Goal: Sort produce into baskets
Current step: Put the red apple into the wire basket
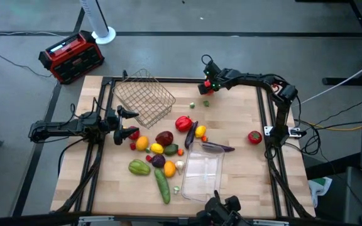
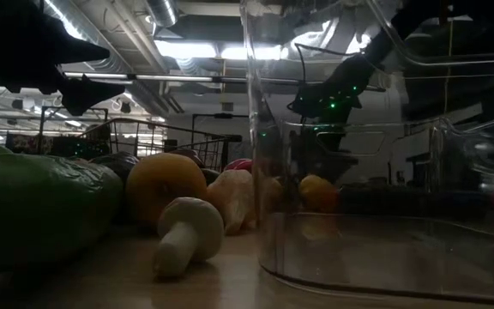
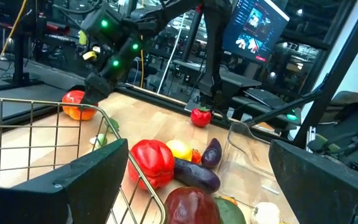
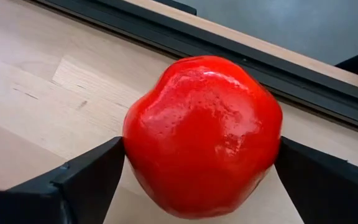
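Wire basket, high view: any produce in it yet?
No. The wire basket shows only bare mesh over the table, while the produce lies scattered on the wood beside it.

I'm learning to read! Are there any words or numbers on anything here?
No words here can be read.
Red box: its top label is too small to read.
Screen behind the table: it shows pictures and lines, too blurred to read.

Two baskets (image 1: pixel 144 95); two purple eggplants (image 1: pixel 191 134); one green cucumber (image 1: pixel 162 186).
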You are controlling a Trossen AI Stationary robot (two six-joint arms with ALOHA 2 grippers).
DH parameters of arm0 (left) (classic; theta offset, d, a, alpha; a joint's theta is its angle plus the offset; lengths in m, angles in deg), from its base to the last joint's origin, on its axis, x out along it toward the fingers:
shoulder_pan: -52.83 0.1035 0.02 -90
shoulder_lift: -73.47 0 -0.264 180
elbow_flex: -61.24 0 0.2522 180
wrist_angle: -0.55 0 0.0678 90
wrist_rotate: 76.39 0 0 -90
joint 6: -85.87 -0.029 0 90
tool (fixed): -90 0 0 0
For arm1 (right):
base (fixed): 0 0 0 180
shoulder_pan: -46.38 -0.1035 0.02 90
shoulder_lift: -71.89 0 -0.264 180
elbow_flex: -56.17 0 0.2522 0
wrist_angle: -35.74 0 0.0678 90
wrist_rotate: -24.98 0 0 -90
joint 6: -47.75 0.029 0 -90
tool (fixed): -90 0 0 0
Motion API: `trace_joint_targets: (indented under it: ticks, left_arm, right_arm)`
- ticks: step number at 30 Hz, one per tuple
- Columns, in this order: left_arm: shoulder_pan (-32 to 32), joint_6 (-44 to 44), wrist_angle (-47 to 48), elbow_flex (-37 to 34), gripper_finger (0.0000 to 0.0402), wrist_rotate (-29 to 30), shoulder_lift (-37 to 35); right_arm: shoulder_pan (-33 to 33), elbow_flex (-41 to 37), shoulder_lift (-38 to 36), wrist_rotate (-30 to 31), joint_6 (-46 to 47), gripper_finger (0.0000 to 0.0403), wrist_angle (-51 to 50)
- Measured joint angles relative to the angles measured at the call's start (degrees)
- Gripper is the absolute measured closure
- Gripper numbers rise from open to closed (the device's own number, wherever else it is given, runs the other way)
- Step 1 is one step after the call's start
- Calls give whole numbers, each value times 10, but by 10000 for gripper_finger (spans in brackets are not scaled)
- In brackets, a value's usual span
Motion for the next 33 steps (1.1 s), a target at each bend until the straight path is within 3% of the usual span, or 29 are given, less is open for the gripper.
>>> trace_joint_targets:
  ticks: [18, 27, 33]
  left_arm:
    - [0, -4, 0, 0, 15, 0, 0]
    - [0, 0, 0, 0, 15, 0, 0]
    - [0, 0, 0, 0, 15, 0, 0]
  right_arm:
    - [0, 0, 0, 18, -17, 15, -5]
    - [0, 0, 0, 9, -17, 89, -5]
    - [0, -1, -11, 2, -18, 90, -29]
